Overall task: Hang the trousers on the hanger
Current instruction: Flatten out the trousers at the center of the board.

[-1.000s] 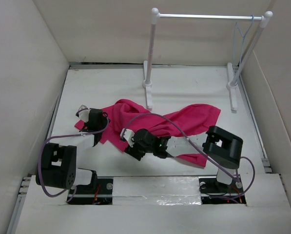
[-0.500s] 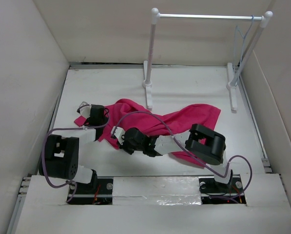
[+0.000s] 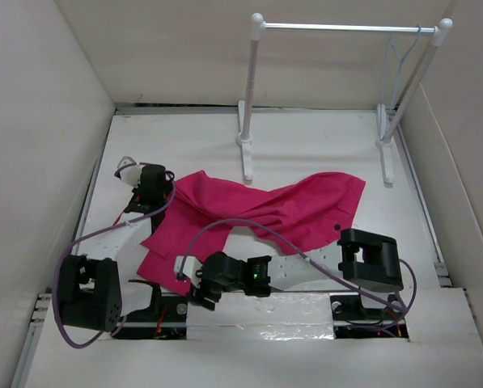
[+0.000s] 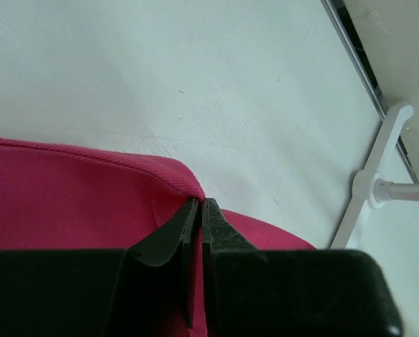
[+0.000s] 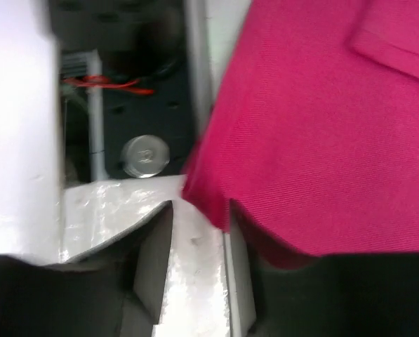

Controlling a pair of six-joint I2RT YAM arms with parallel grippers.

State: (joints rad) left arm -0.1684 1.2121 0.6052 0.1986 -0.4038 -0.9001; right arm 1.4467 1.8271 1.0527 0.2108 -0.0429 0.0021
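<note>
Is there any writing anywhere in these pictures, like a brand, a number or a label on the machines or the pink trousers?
No text can be read in any view.
trousers: no label or print showing.
clothes rack: plain, no marking.
round metal disc below the table's near edge: a faint mark on it, too blurred to read.
</note>
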